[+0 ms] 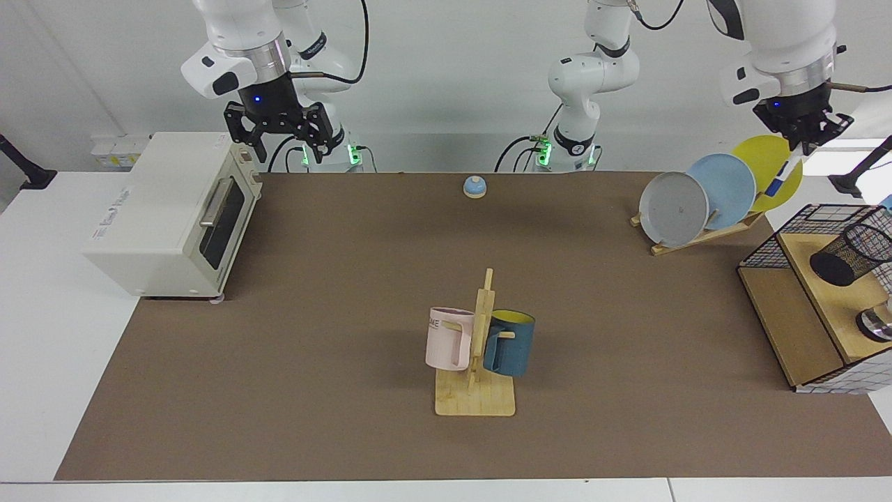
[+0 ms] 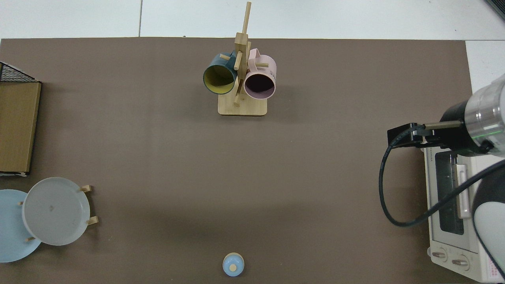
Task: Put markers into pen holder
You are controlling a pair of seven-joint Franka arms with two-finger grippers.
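Facing view: I am seeing the left gripper (image 1: 801, 143) clamping the marker (image 1: 780, 178) aloft before the yellow plate (image 1: 765, 167), with the pen holder (image 1: 851, 254) lying at its 5 o'clock in the wire basket (image 1: 770, 244). The right gripper (image 1: 277, 143) is waiting above the toaster oven (image 1: 167, 213), fingers apart. Top view: I am finding only the right arm over the oven; marker and holder are out of frame.

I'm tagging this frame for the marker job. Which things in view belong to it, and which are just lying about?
In the job:
marker, held in the left gripper
pen holder

Lying about:
toaster oven, with the waiting right gripper above it
mug rack
plates
bell
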